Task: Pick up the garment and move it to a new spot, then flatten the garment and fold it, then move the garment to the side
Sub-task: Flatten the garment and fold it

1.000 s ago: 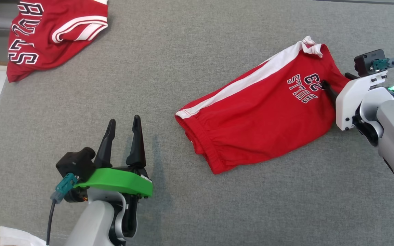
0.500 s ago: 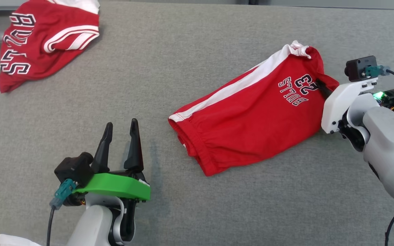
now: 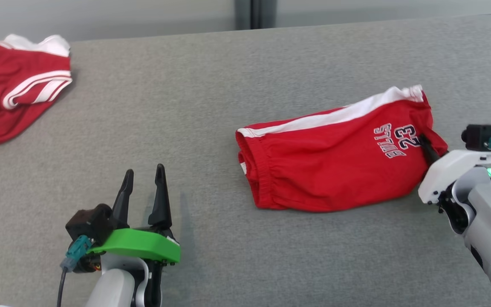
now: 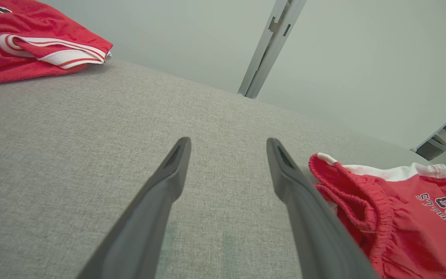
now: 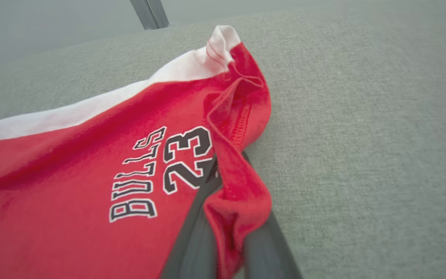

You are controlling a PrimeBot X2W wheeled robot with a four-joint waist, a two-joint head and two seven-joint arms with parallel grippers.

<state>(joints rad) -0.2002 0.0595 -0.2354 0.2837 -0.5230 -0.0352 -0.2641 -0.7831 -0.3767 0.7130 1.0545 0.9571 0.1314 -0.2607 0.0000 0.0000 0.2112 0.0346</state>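
1. Right gripper: a second ago its fingers stood spread at the right end of the red shorts; they are now pressed together on a bunched fold of the leg hem. The right wrist view shows red cloth squeezed between the two dark fingers, just right of the "BULLS 23" print.
2. Grey table: the head view has swung up since then and now takes in the far edge. That is the camera moving, so the slide of things across the view is no sure sign they moved.
3. Shorts: they lie right of centre, waistband to the left, white stripe along the far side, most of the cloth flat on the table. Only the pinched corner looks raised.
4. Second red garment: it sits at the far left, well apart from the shorts.
5. Left gripper: near left, fingers spread, holding nothing, over bare table as before.
6. Meaning: the grasp looks made, so lifting and carrying the shorts to a new spot can probably begin. With one corner held, the rest will likely drag or hang.
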